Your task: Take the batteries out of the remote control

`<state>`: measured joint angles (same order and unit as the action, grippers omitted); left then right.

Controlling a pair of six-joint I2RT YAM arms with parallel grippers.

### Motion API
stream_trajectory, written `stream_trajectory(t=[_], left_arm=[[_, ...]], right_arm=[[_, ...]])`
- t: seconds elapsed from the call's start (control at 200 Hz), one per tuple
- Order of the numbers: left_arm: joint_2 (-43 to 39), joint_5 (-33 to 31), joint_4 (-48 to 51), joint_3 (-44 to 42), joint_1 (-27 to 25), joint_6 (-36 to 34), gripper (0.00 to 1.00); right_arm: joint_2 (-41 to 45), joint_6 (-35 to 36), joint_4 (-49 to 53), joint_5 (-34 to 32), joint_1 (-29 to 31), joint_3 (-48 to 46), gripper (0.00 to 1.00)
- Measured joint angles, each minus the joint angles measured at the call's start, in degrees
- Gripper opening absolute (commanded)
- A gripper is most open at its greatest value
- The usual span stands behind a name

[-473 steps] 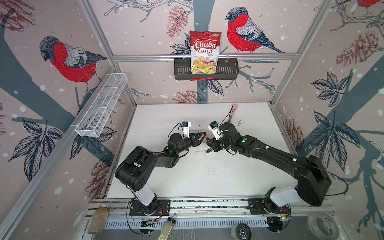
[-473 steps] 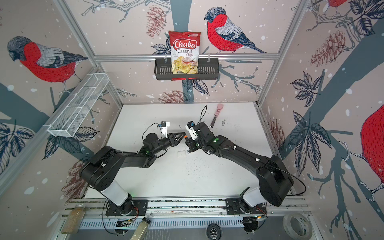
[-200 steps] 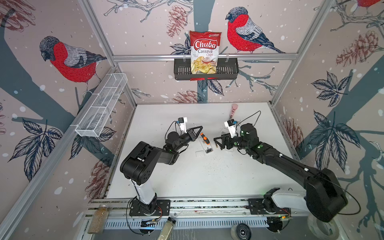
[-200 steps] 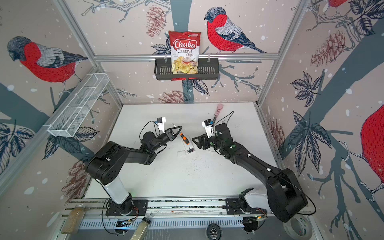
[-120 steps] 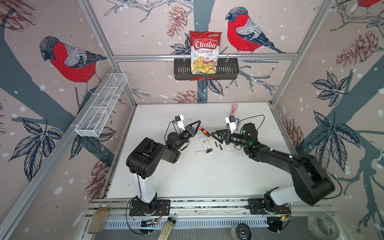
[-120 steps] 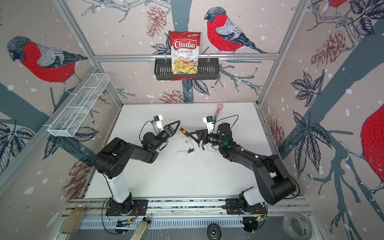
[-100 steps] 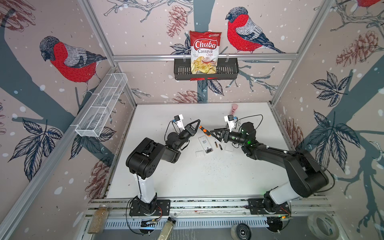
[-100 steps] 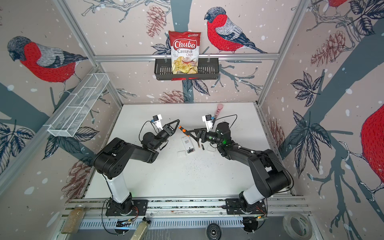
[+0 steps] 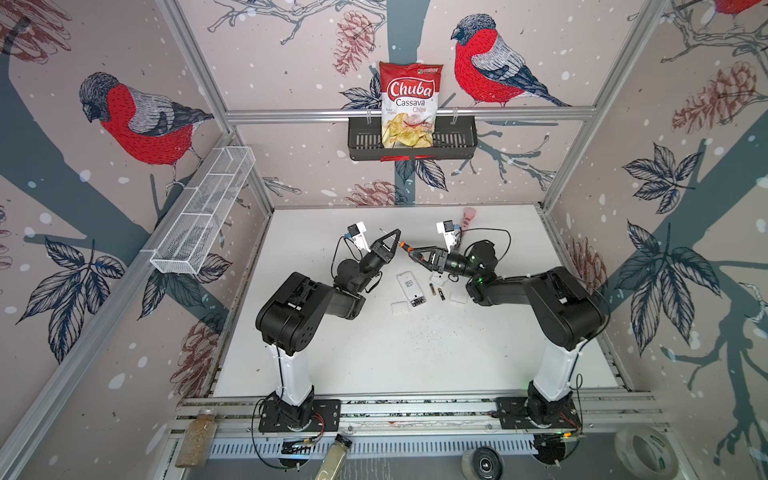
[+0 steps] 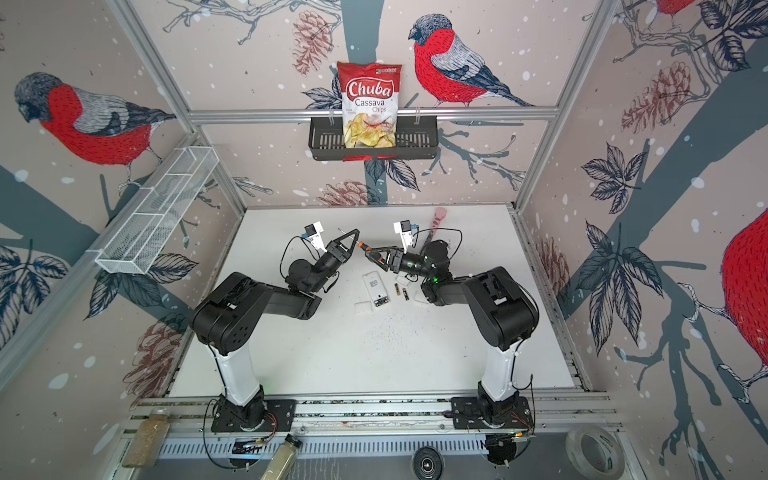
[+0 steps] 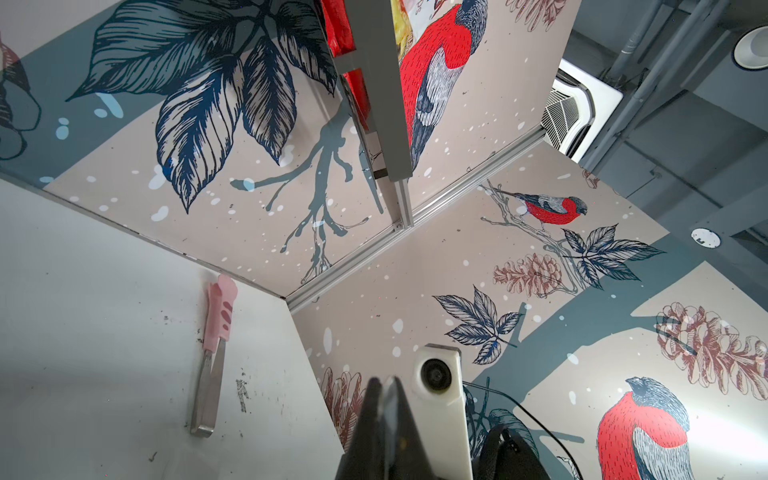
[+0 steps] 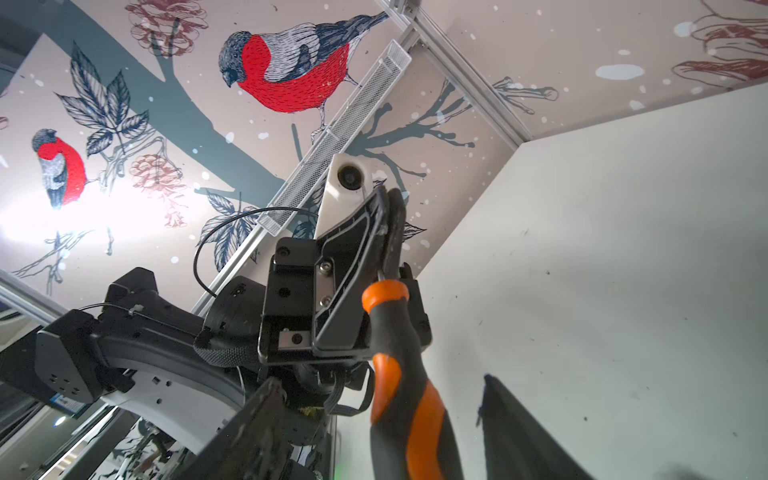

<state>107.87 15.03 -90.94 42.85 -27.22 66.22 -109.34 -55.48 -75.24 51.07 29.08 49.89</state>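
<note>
White tabletop [image 9: 374, 353] is mostly bare; above it the left gripper [image 9: 397, 232] is pinched on the shaft of the screwdriver [image 12: 399, 415] while the right gripper [image 9: 417, 257] has its jaws apart either side of the handle, not squeezing. If left lets go early, it'd likely drop onto the remote [image 9: 408, 284] and send the two batteries [image 9: 432, 289] just beside it rolling; walls [image 9: 316, 174] box in three sides, but there's open room toward the front rail [image 9: 415, 409].

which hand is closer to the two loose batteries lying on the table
Right. The right hand hovers just beyond the batteries, on their far side; the left hand is farther beyond them and more to the left.
</note>
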Motion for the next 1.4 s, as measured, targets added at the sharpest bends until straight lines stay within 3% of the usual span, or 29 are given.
stream_trajectory(t=[0.31,0.735,1.401], left_arm=[[3.0,0.2,0.0,3.4,0.3,2.0,0.00],[5.1,1.3,-0.5,5.3,0.5,3.0,0.00],[5.6,1.9,-2.5,4.3,0.6,5.3,0.00]], right_arm=[[-6.3,-9.2,-9.9,1.0,0.2,5.2,0.64],[-8.7,-10.4,-9.9,0.9,0.3,8.7,0.54],[-8.5,-8.8,-6.2,-0.8,-0.1,8.3,0.22]])
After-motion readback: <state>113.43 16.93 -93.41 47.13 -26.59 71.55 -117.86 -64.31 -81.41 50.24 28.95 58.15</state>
